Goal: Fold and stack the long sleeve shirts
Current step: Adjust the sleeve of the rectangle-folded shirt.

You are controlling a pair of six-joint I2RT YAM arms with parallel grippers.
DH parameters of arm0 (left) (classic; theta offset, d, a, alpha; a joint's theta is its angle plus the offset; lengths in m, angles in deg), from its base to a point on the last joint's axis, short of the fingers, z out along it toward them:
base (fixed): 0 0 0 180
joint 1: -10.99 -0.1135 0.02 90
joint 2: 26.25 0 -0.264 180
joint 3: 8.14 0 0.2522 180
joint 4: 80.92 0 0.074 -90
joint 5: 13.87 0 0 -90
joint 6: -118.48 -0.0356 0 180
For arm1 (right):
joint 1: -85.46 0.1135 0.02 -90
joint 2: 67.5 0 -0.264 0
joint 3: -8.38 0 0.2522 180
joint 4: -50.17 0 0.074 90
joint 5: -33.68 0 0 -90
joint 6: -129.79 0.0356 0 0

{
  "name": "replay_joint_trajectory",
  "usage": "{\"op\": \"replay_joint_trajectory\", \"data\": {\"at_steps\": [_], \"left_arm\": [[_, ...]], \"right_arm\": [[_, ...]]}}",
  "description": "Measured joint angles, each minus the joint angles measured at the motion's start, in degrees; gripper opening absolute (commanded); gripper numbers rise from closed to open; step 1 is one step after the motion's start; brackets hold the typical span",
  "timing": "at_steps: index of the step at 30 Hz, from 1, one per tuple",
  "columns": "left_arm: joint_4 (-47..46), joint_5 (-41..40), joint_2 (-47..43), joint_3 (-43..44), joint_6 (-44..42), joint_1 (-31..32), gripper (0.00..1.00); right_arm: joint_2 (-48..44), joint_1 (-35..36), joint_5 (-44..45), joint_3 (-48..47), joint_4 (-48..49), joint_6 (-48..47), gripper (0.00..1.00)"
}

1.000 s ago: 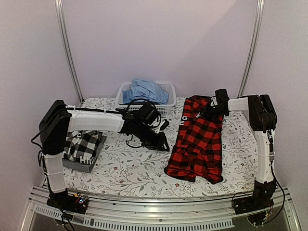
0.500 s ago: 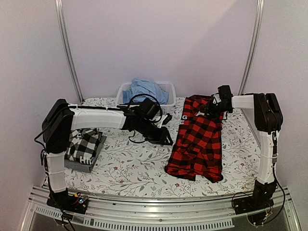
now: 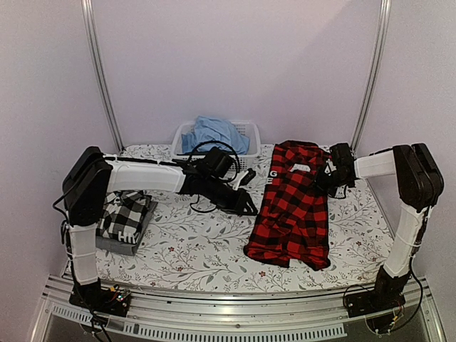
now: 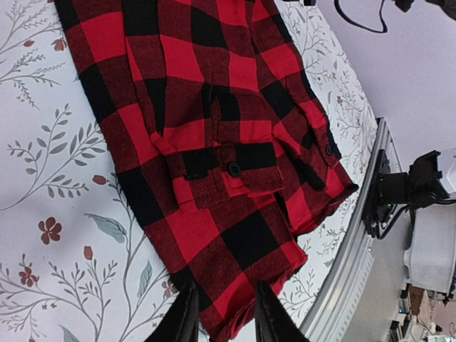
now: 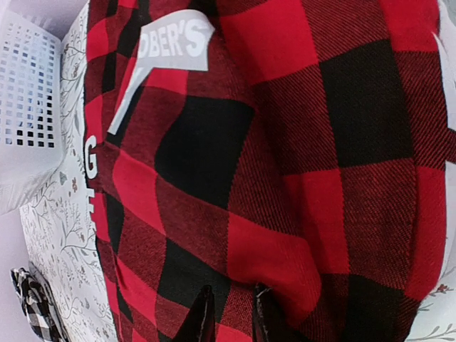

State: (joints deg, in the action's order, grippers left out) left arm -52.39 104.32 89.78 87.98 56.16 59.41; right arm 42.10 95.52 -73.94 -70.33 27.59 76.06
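Note:
The red-and-black flannel shirt lies lengthwise on the right half of the table, and also fills the left wrist view and the right wrist view. A dark strip with white letters shows under its left edge. The black-and-white check shirt lies folded at the left. My left gripper is open beside the flannel's left edge; in its wrist view the lower hem lies below the fingers. My right gripper is at the flannel's upper right edge, fingers a little apart just over the cloth.
A white basket with blue cloth stands at the back middle. A grey block lies under the check shirt. Black cables hang by my left wrist. The metal rail runs along the table's near edge.
My right gripper has moved from the flannel's collar rightward and toward the near side along its right edge. My left gripper has shifted slightly right toward the flannel. The collar now lies flatter.

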Motion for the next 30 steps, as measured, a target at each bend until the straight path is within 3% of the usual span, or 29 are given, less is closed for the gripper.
{"op": "replay_joint_trajectory", "data": {"at_steps": [5, 12, 18, 24, 30], "left_arm": [[0.15, -0.11, 0.00, -0.20, -0.63, -0.04, 0.27], [0.20, -0.63, 0.15, -0.35, -0.70, -0.33, 0.27], [0.50, -1.57, 0.63, 0.11, -0.63, -0.83, 0.27], [0.33, -1.68, 0.72, 0.13, 0.07, -0.81, 0.26], [-0.94, -3.17, -0.20, -4.55, 1.11, -0.81, 0.25]], "right_arm": [[2.73, 0.00, 2.12, -1.16, -0.07, 1.01, 0.17], [10.36, 0.02, 2.80, -11.04, -0.59, 1.05, 0.16], [9.44, 0.07, 4.33, -11.02, -1.97, -0.79, 0.28], [-5.03, 1.11, 6.16, -2.05, -5.49, -2.91, 0.41], [-27.82, 8.15, 7.74, 12.50, -6.73, -2.69, 0.38]]}}
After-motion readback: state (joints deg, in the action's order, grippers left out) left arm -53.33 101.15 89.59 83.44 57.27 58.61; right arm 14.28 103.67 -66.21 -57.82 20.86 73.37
